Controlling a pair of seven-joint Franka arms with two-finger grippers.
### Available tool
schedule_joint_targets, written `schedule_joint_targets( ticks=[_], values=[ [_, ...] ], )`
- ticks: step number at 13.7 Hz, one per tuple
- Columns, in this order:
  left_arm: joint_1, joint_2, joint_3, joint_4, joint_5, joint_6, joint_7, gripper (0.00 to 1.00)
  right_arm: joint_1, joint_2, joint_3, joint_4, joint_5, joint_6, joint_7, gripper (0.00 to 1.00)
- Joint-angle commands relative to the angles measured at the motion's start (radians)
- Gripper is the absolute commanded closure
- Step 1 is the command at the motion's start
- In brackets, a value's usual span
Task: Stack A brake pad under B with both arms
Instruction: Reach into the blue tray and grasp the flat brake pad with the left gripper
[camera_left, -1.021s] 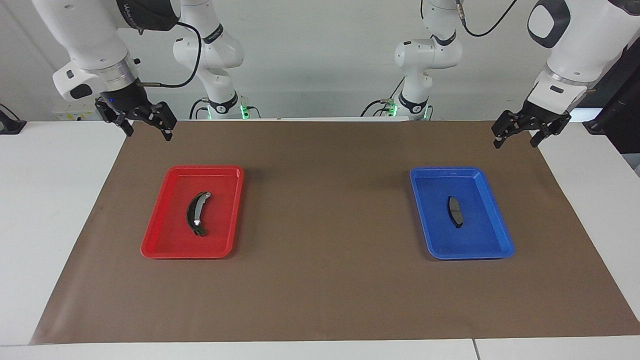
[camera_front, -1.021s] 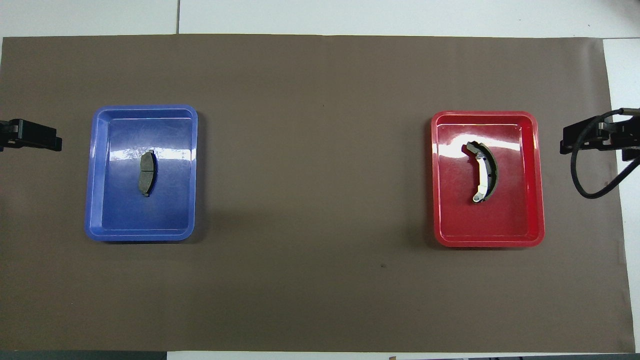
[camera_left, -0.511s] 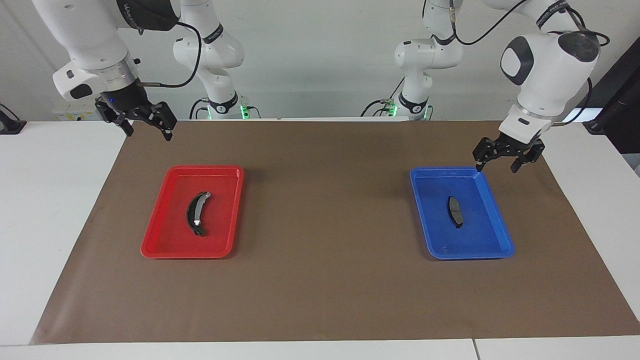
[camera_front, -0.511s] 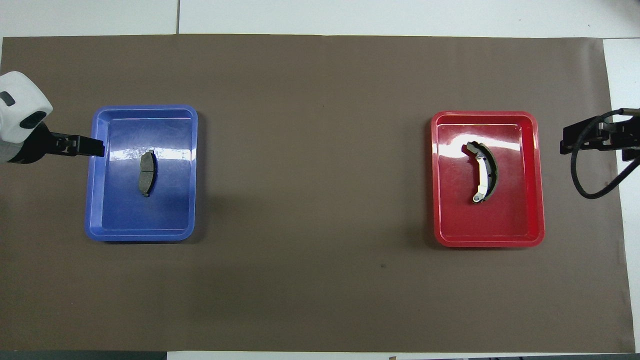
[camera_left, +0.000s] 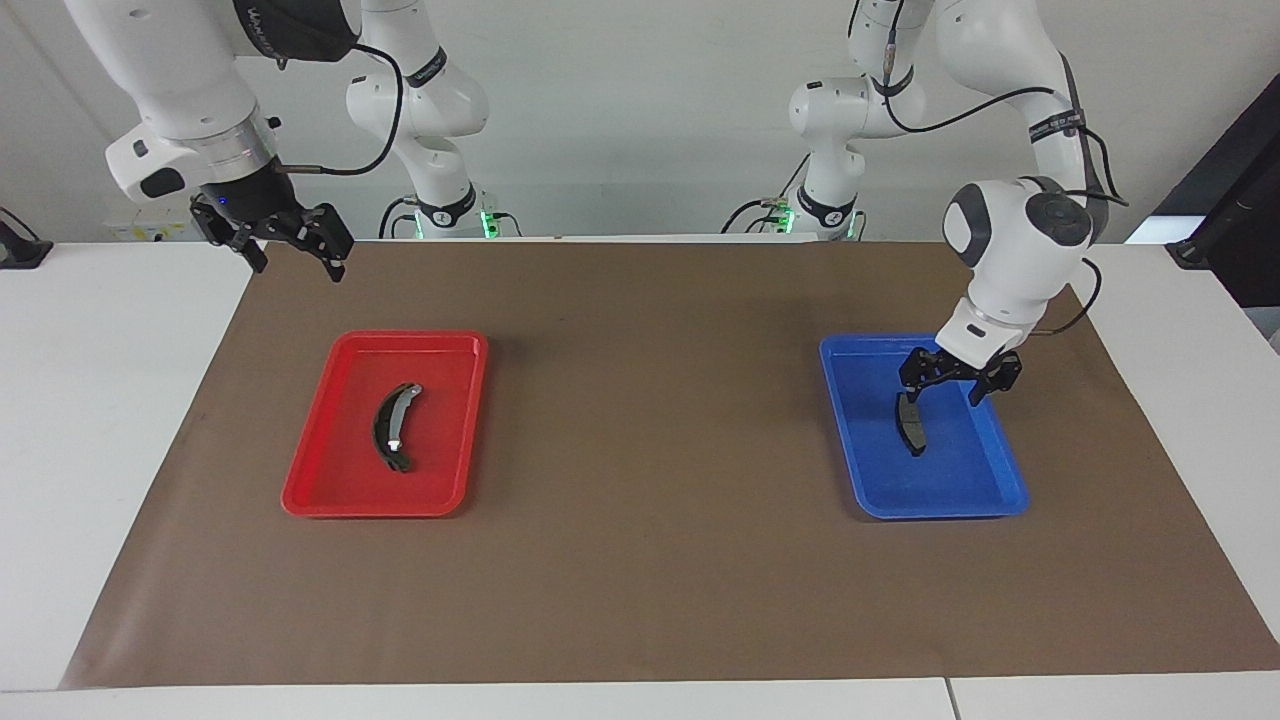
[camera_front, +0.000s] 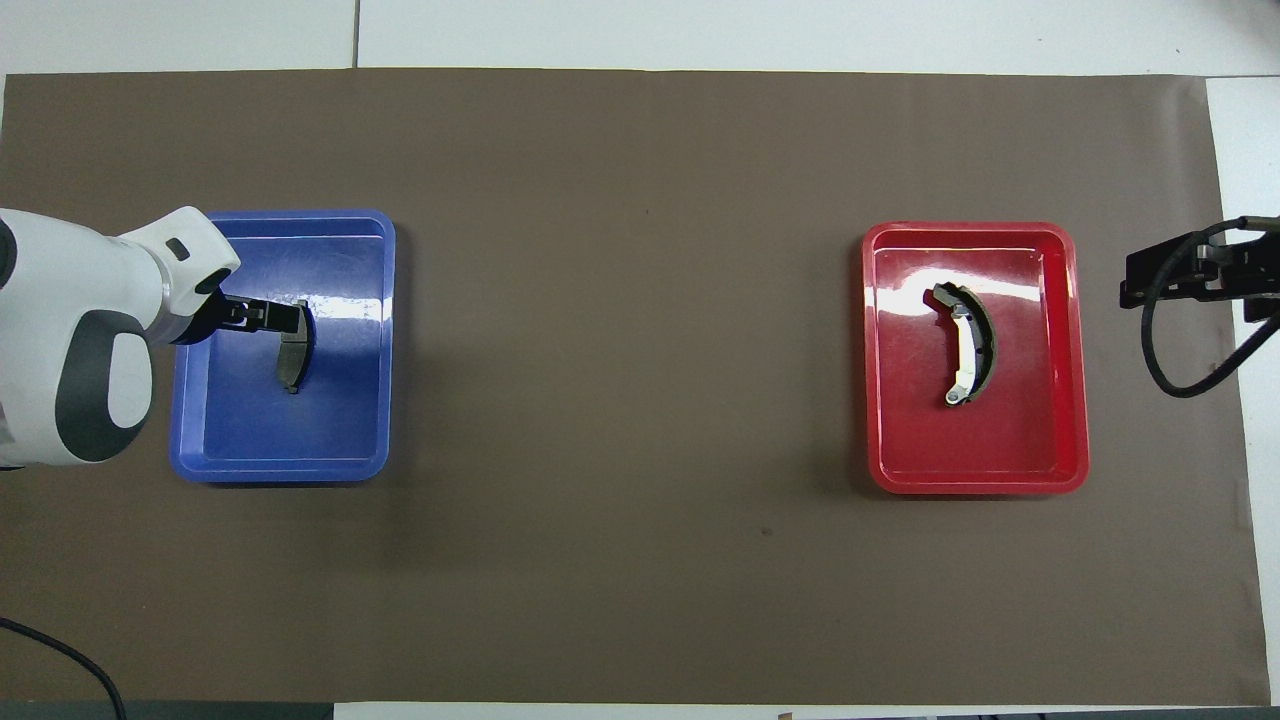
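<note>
The small flat grey brake pad (camera_left: 910, 424) lies in the blue tray (camera_left: 940, 508) toward the left arm's end of the table; it also shows in the overhead view (camera_front: 293, 352). My left gripper (camera_left: 942, 396) is open and low over the blue tray, one finger just above the pad's nearer end; whether it touches is unclear. In the overhead view the left gripper (camera_front: 262, 314) covers that end. The black crescent brake shoe B (camera_left: 392, 430) with silver metal lies in the red tray (camera_left: 370, 508), also seen from overhead (camera_front: 968, 342). My right gripper (camera_left: 298, 265) is open and waits raised over the mat's edge.
Both trays sit on a brown mat (camera_left: 640, 580) that covers most of the white table (camera_left: 110, 400). The white bases of my two arms (camera_left: 430, 110) stand at the back. A black cable (camera_front: 1185, 350) loops below the right gripper (camera_front: 1160, 280) in the overhead view.
My left arm has swung in from the mat's edge and come down over the blue tray, to the brake pad's nearer end. The right arm, both parts and both trays have not moved.
</note>
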Motion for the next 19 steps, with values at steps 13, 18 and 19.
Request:
schedule_joint_targets(
  ticks=[13, 18, 19],
  values=[
    [-0.009, 0.093, 0.006, -0.077, -0.005, 0.084, -0.031, 0.63, -0.012, -0.02, 0.006, -0.023, 0.014, 0.001, -0.025, 0.0],
    [-0.04, 0.043, 0.009, -0.043, -0.005, -0.008, -0.037, 0.83, -0.012, -0.02, 0.006, -0.023, 0.014, 0.001, -0.024, 0.0],
    [-0.057, 0.037, 0.009, -0.02, -0.006, -0.043, -0.052, 0.84, -0.012, -0.02, 0.006, -0.023, 0.014, 0.001, -0.024, 0.0]
  ],
)
